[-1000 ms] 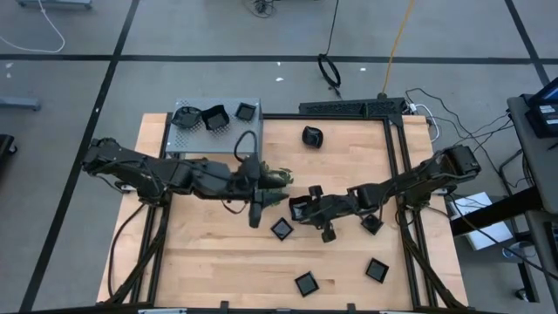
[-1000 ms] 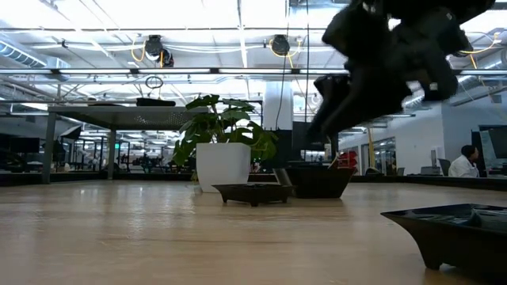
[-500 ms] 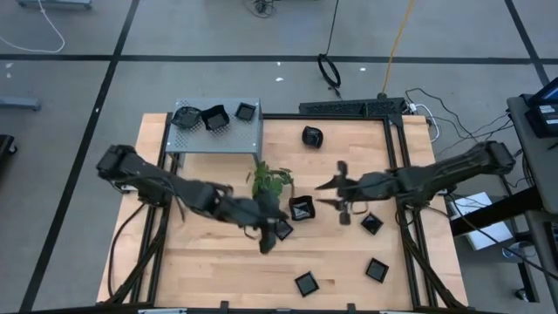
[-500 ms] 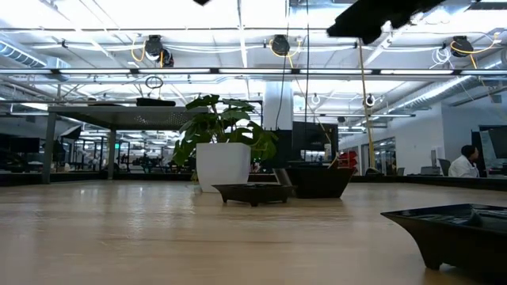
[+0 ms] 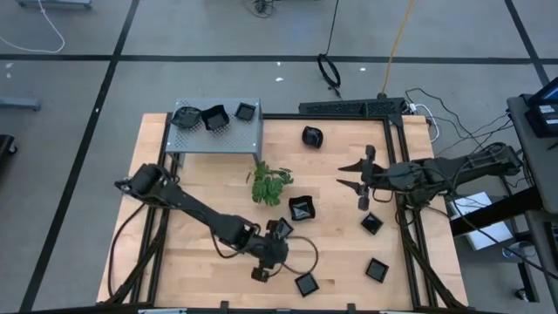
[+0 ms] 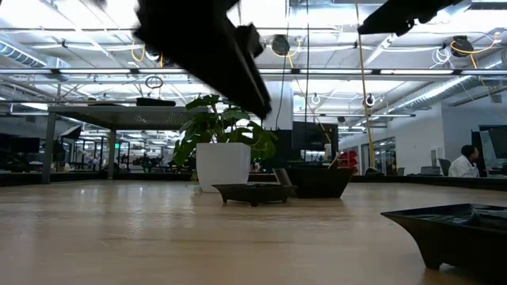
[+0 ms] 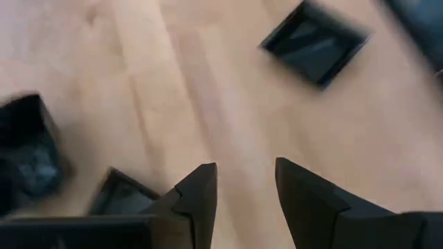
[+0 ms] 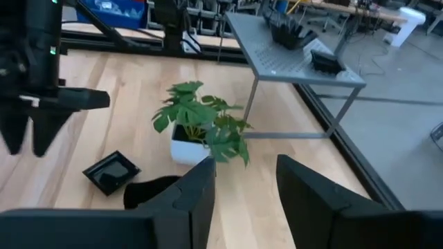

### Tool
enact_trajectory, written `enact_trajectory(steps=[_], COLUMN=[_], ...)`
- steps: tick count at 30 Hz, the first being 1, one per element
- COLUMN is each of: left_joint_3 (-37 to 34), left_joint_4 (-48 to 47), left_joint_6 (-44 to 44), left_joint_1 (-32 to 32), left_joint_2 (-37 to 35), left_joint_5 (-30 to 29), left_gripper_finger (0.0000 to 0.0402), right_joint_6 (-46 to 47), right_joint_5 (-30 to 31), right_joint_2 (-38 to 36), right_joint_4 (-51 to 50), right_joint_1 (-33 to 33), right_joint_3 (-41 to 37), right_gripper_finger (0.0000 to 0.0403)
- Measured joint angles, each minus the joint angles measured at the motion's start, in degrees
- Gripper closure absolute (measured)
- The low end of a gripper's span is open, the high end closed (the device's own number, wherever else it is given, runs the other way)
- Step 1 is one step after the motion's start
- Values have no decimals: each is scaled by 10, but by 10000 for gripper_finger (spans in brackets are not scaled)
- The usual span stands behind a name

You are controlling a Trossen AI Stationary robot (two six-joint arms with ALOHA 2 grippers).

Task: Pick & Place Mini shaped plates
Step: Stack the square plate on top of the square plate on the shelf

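1. Left gripper [image 5: 259,274]: dark two-finger tool, low over the near middle of the light wooden table [image 5: 200,262]. Its wrist view shows the fingers [image 7: 197,200] parted with bare wood between them; nothing held.
2. Right gripper [image 5: 362,179]: dark two-finger tool, raised over the table's right side. Its wrist view shows the fingers [image 8: 201,187] apart and empty.
3. Small black glossy square plates: one [image 5: 306,283] just beside the left gripper at the near edge, one [image 5: 281,229] beside the left arm's wrist, one larger [image 5: 302,208] at mid-table, two on the right [image 5: 371,223] [image 5: 377,269].
4. Rounded black dish [image 5: 312,136]: far side of the table, alone.
5. Grey perforated metal stand [image 5: 218,139]: far left corner, with three black plates [image 5: 214,118] on top.
6. Green leafy plant sprig in a white pot [image 5: 268,181]: between the stand and the mid-table plate. The pot shows only in the low view [image 6: 224,166] and the right wrist view.
7. Low view only: a square plate [image 6: 252,192] in profile, another [image 6: 463,229] close at the right, and a person [image 6: 463,162] seated in the room beyond.
8. Left wrist view only: a square plate [image 7: 315,43] beyond the fingers, seen close.
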Motion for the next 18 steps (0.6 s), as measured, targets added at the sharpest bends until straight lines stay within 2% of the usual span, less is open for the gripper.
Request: enact_trajectory(steps=[9,12,18], left_joint_3=[1,0,-6], left_joint_4=[-112,-145,-138], left_joint_6=[163,222,295], left_joint_1=[15,26,51], left_joint_2=[13,13,19], left_joint_5=[-76,-77,-77], left_gripper_finger=[250,250,250], right_joint_6=[44,54,56], right_joint_5=[1,1,6], right_joint_2=[3,2,3], right_joint_4=[-14,-12,-12], right_joint_1=[0,0,0], right_joint_3=[0,0,0], right_gripper_finger=[261,261,261])
